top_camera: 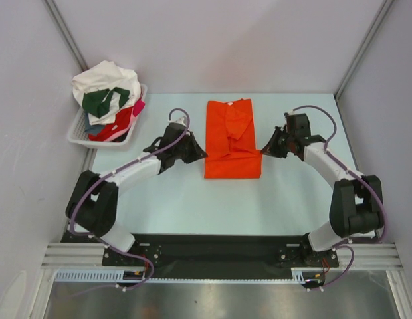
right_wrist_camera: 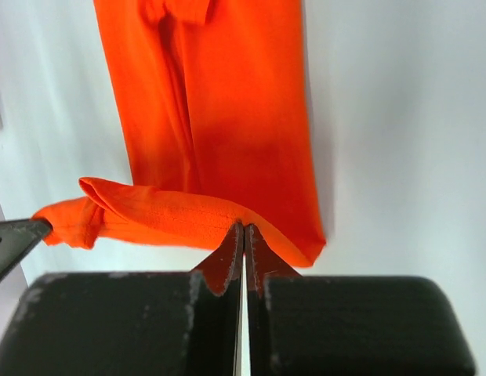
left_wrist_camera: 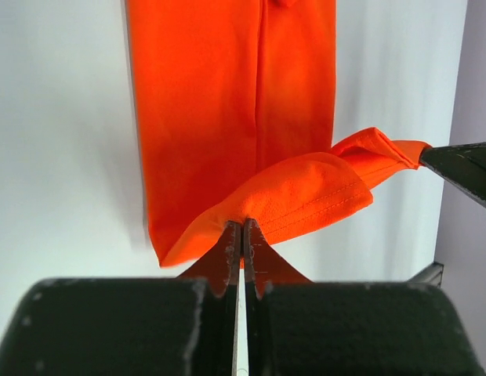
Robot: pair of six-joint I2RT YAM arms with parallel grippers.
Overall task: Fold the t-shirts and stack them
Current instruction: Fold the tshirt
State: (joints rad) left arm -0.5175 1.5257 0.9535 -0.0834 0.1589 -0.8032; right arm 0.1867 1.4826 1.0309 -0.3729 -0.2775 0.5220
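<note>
The bright orange t-shirt [top_camera: 231, 136] lies folded into a long strip at the table's middle. My left gripper [top_camera: 201, 155] is shut on its near left edge, the hem pinched and lifted [left_wrist_camera: 298, 196]. My right gripper [top_camera: 262, 151] is shut on its near right edge, the hem raised [right_wrist_camera: 165, 215]. The near hem hangs between the two grippers above the table. The other t-shirts, white [top_camera: 103, 78], dark green [top_camera: 100, 101], red [top_camera: 116, 125] and pink [top_camera: 138, 106], lie heaped in the basket.
A white slatted basket [top_camera: 78, 133] stands at the back left corner. Grey walls close in the pale table [top_camera: 193, 199] on the left, back and right. The arm bases sit at the near edge.
</note>
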